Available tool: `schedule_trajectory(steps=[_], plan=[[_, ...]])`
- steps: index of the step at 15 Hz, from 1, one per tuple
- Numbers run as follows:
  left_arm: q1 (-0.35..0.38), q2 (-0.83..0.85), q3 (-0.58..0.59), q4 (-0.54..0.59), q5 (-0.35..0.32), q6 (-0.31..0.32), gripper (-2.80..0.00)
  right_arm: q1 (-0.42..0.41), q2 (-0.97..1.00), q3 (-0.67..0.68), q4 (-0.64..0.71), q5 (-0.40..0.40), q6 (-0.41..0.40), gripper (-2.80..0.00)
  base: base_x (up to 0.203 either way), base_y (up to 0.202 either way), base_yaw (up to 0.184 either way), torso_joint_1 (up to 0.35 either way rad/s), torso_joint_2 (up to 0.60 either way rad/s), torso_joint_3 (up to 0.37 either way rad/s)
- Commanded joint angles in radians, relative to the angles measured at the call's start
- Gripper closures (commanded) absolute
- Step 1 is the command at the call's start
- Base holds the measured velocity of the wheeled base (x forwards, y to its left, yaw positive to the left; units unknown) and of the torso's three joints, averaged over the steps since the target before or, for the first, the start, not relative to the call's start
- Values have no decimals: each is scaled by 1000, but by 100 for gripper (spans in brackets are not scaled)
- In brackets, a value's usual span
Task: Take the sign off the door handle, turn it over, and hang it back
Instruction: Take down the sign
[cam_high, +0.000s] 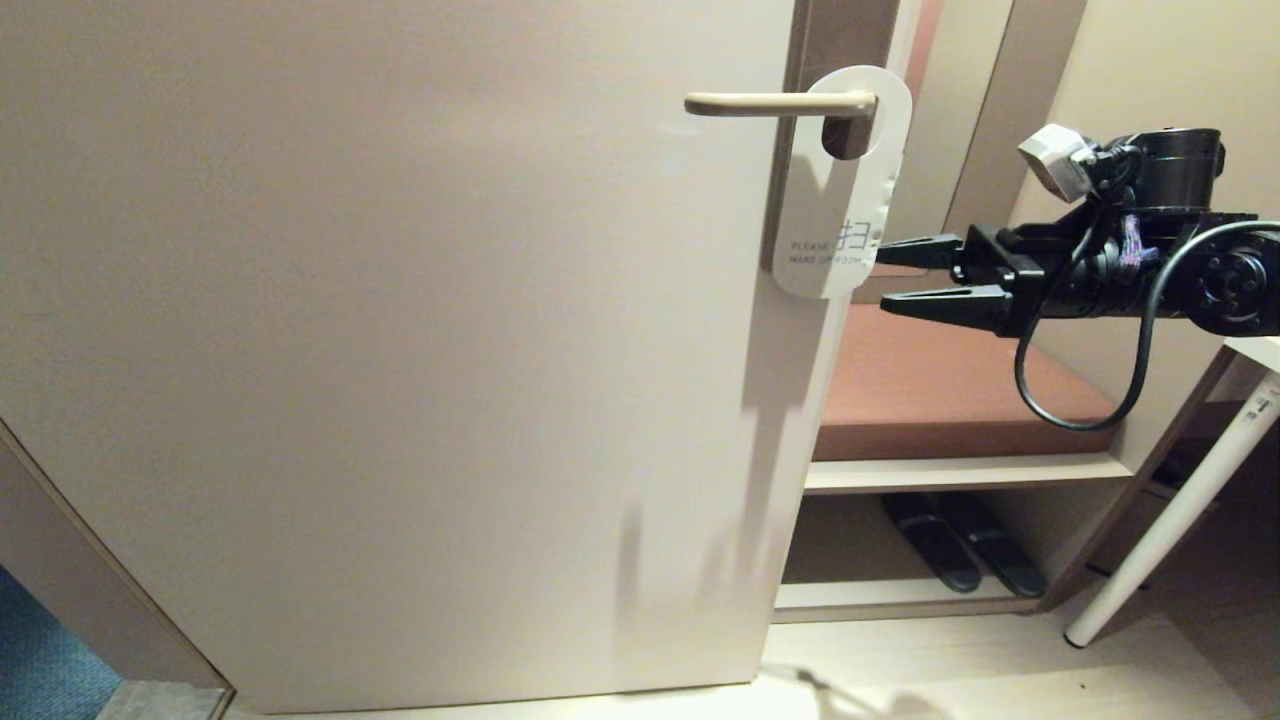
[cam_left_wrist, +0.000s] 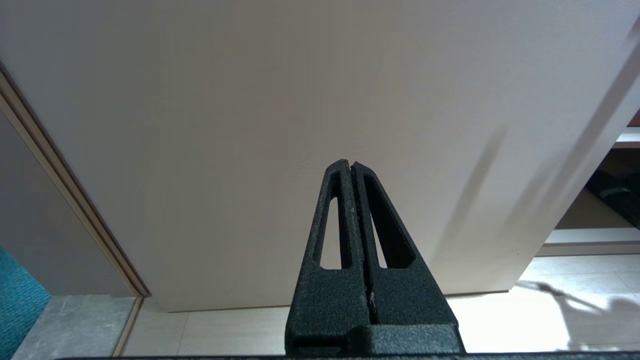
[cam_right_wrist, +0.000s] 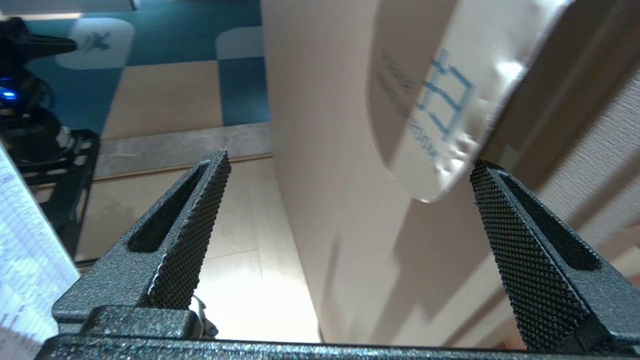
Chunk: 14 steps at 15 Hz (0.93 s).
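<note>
The right gripper, jaws wide and empty, pointed leftward at the sign hanging lengthwise mid-frame.

Hotel room: "make up room" sign

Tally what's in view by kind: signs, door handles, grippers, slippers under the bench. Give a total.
Signs: 1, the sign
Door handles: 1, the door handle
Grippers: 2, right gripper, left gripper
Slippers: 2, slippers
Total: 6
</note>
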Motion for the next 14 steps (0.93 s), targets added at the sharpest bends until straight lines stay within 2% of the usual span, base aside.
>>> schedule_trajectory(steps=[1, 11, 14], plan=[[0, 1, 0, 0, 1, 0, 0, 1, -2, 1, 0, 19, -2, -280, 0, 0, 0, 0, 0, 0], [0, 1, 0, 0, 1, 0, 0, 9, 23, -31, -1, 33, 1, -280, 0, 0, 0, 0, 0, 0], [0, 1, 0, 0, 1, 0, 0, 21, 41, -73, -1, 31, 38, -280, 0, 0, 0, 0, 0, 0]])
